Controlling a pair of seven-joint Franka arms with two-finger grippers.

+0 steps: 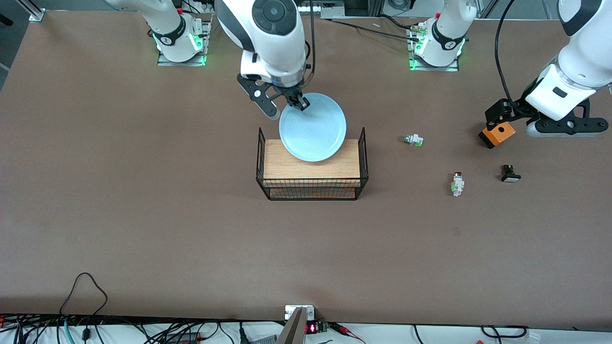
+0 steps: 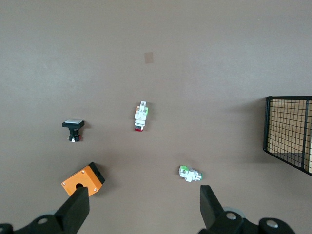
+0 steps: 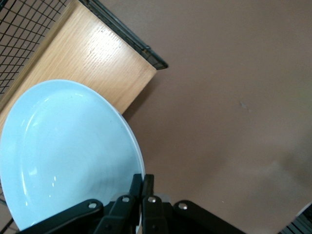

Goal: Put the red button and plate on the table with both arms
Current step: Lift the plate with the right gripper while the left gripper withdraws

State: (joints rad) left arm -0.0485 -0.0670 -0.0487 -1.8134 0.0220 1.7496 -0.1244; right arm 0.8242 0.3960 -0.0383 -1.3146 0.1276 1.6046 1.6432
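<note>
The light blue plate is over the wood-topped black wire rack; I cannot tell whether it touches the wood. My right gripper is shut on the plate's rim on the side toward the robot bases. In the right wrist view the fingers pinch the rim of the plate. The red button lies on the brown table toward the left arm's end, and it also shows in the left wrist view. My left gripper is open and empty, up in the air over the table.
An orange box lies below the left gripper. A whitish button without a red cap lies between the rack and the box. A black button with a white cap lies beside the red button.
</note>
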